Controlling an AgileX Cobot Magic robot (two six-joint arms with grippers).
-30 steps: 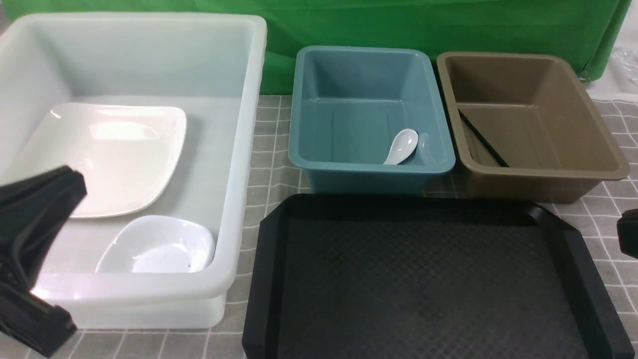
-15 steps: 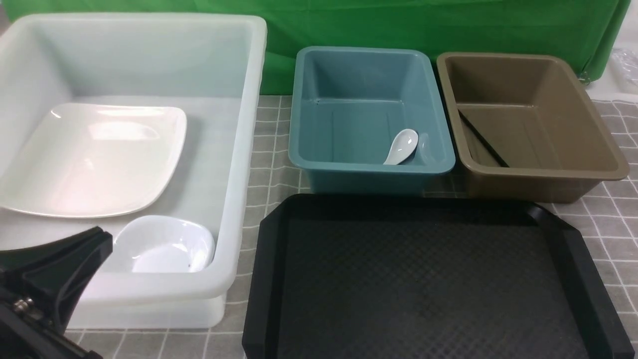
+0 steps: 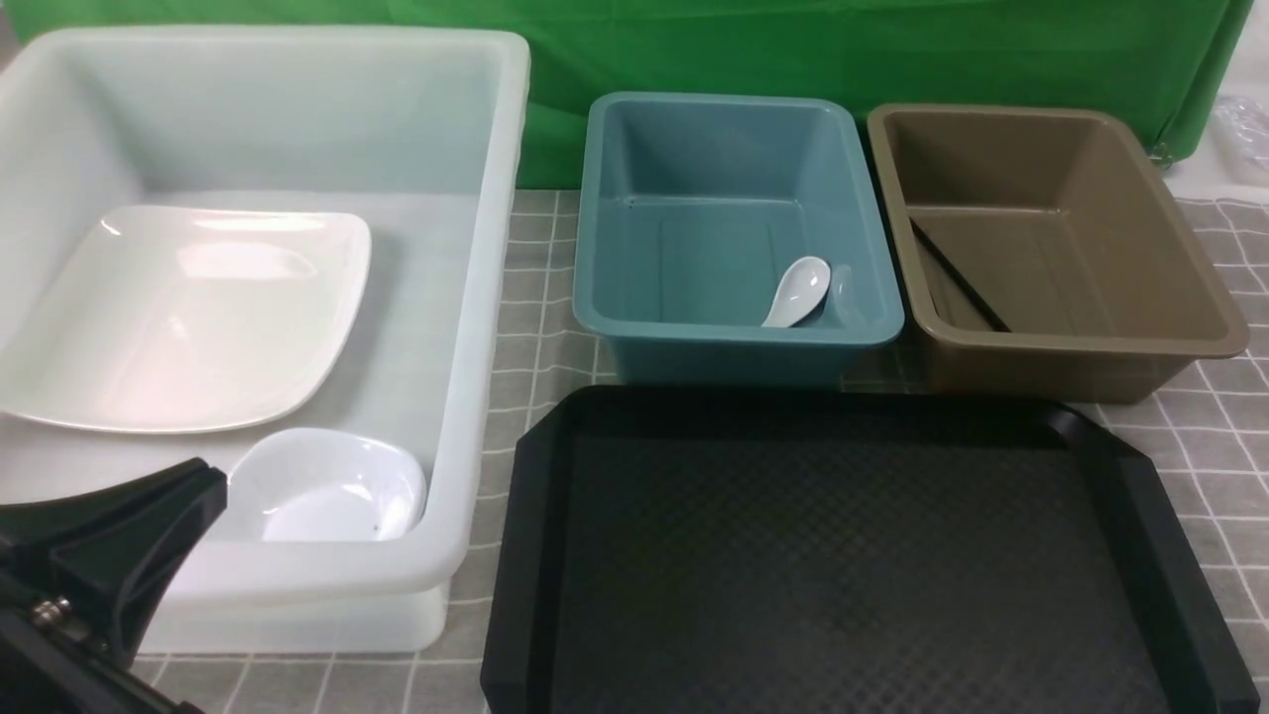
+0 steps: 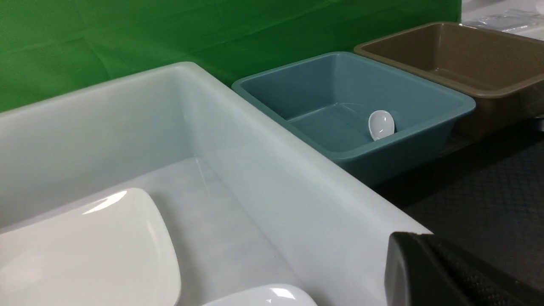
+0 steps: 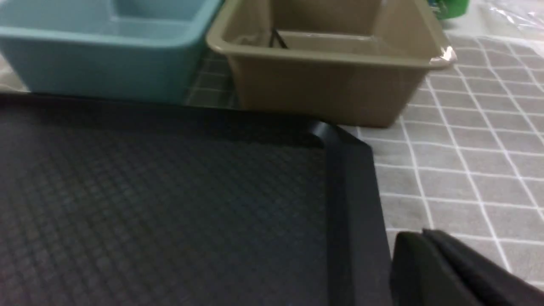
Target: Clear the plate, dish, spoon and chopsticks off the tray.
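The plate (image 3: 188, 317) lay in the white bin (image 3: 486, 297), at the left of the front view, its glossy face up. In the same bin, nearer the camera, sat the dish (image 3: 322, 486), close to the bin's right wall.

The spoon (image 3: 798, 291) was in the teal bin (image 3: 739, 334), bowl pointing away from the camera and handle toward the near wall, partly hidden by the rim. The chopsticks (image 3: 960, 276) lay slantwise in the brown bin (image 3: 1091, 345), along its left side, looking like a single dark line from the front.

The tray (image 3: 853, 555) stood bare on the worktop (image 3: 1224, 456), a gray cloth with white grid lines under it, and a green cloth (image 3: 714, 45) hung behind the bins.

The left jaws (image 3: 213, 476) were pressed together with nothing between them, near the white bin's near rim. The right jaws (image 5: 429, 238) were pressed together too, also empty.
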